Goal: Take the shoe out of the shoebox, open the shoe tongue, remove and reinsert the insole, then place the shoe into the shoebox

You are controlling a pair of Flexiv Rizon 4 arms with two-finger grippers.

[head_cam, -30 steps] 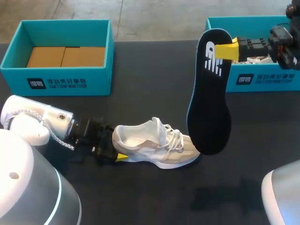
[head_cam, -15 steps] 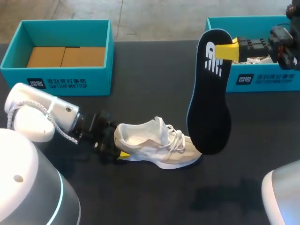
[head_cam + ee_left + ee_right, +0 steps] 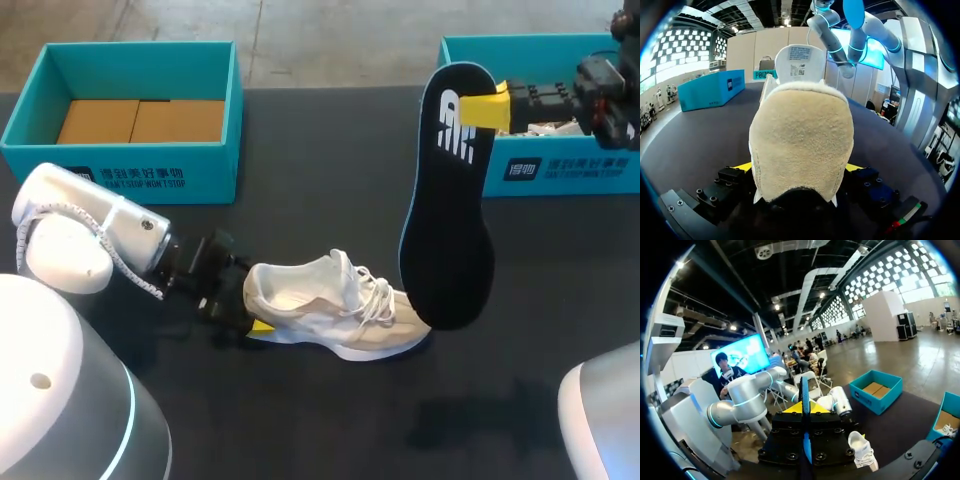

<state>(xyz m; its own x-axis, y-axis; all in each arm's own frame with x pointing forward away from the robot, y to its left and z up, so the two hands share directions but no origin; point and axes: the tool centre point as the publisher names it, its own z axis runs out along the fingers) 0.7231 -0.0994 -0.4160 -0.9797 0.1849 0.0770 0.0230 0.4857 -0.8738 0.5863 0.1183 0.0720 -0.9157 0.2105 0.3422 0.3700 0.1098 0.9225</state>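
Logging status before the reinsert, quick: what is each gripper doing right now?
Left gripper: closed on the heel of the shoe.
Right gripper: closed on the insole, holding it up.

A dark, matte table [image 3: 330, 170] fills the frame from edge to edge. At the upper left an open teal box [image 3: 120, 178] sits flat on it; a second teal box [image 3: 565, 170] stands at the upper right, cut off by the frame's edge. In the lower middle a white shoe [image 3: 330, 312] rests on its sole — heel to the left, toe to the right — well apart from both boxes.
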